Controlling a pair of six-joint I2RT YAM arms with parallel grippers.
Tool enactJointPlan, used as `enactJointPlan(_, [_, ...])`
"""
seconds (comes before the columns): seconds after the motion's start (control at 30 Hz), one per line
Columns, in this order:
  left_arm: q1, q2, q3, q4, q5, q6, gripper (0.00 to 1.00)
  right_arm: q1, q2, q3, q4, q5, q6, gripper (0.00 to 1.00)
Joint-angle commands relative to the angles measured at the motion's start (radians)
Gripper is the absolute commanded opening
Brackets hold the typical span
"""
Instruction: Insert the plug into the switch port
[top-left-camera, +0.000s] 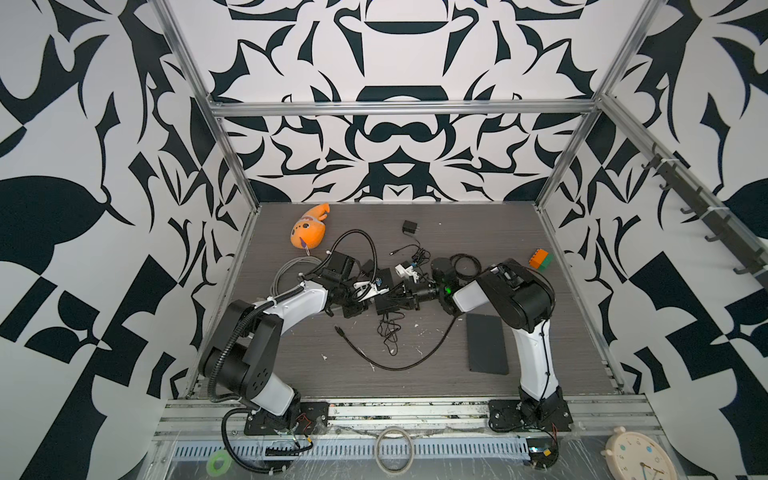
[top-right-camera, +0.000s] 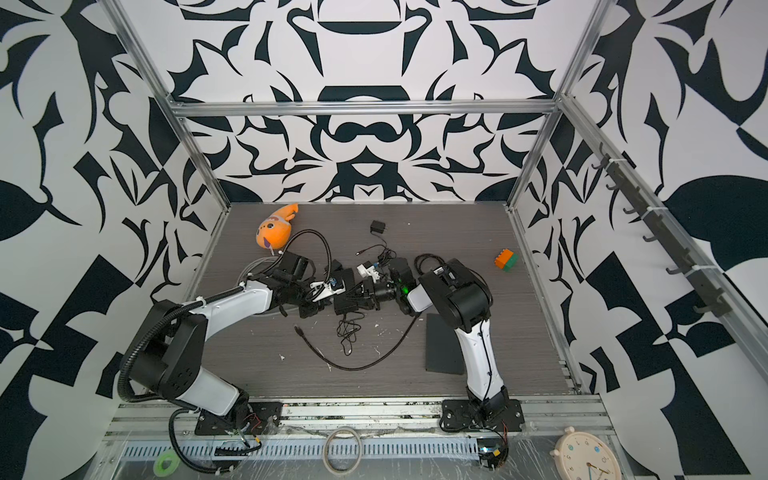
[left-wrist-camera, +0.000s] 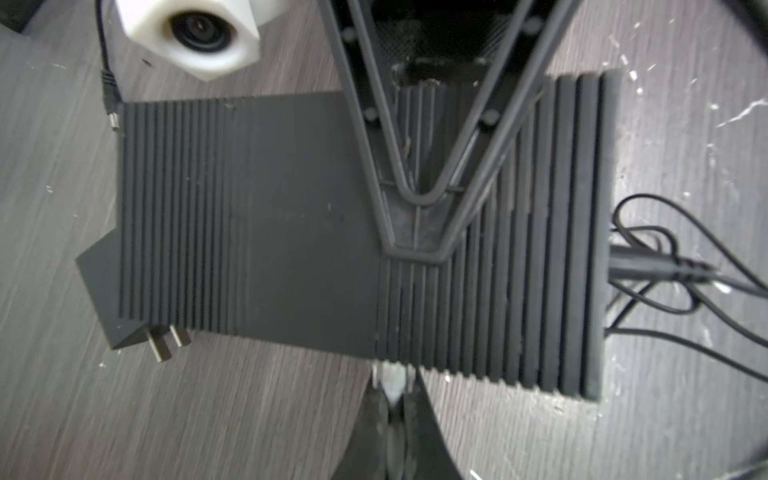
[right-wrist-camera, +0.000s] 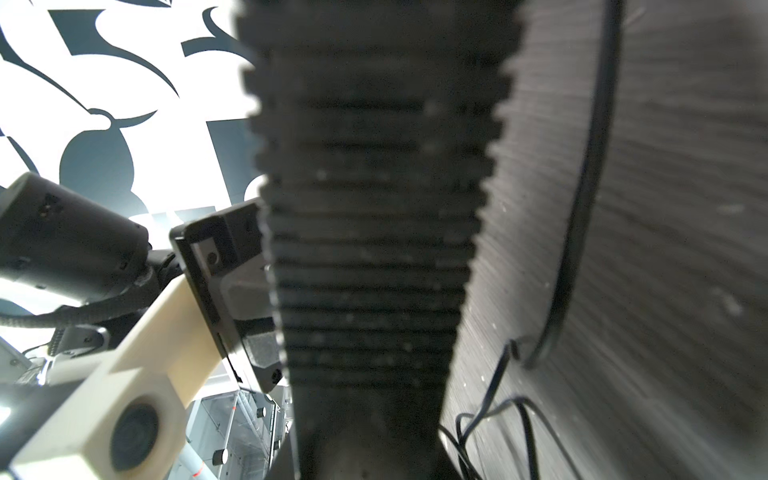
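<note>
The switch (top-left-camera: 384, 309) (top-right-camera: 345, 305) is a black ribbed box at the table's middle, and it fills the left wrist view (left-wrist-camera: 270, 216). My right gripper (top-left-camera: 400, 298) (top-right-camera: 360, 296) is shut on the switch from the right; one of its fingers (left-wrist-camera: 415, 232) lies across the ribbed top, and the ribs (right-wrist-camera: 374, 249) run out from between its jaws. My left gripper (top-left-camera: 374, 300) (left-wrist-camera: 392, 388) comes from the left, shut on a small clear plug (left-wrist-camera: 392, 374) whose tip sits at the switch's long side. The port itself is hidden.
A thin black lead (left-wrist-camera: 648, 266) enters one end of the switch. A two-pronged black adapter (left-wrist-camera: 124, 299) lies partly under the other end. Around them lie an orange plush fish (top-left-camera: 309, 232), a black charger (top-left-camera: 409, 227), a long black cable (top-left-camera: 395, 361), a black pad (top-left-camera: 487, 345) and coloured blocks (top-left-camera: 540, 259).
</note>
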Motion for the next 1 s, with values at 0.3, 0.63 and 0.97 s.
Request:
enactJointPlan(0.3, [-0.067,-0.099,-0.048,0.274,0.080,-0.013,0.00,0.102,-0.088,0.071,-0.007,-0.040,-0.106,0.07])
enactJointPlan(0.63, [-0.061,-0.131,-0.051,0.264,0.156,0.006,0.00,0.118,-0.081,0.160,-0.166,-0.103,-0.222,0.04])
enactJointPlan(0.97, [-0.102,-0.046,0.029,0.277,0.206,0.061,0.00,0.170,-0.068,0.201,-0.282,-0.168,-0.304,0.02])
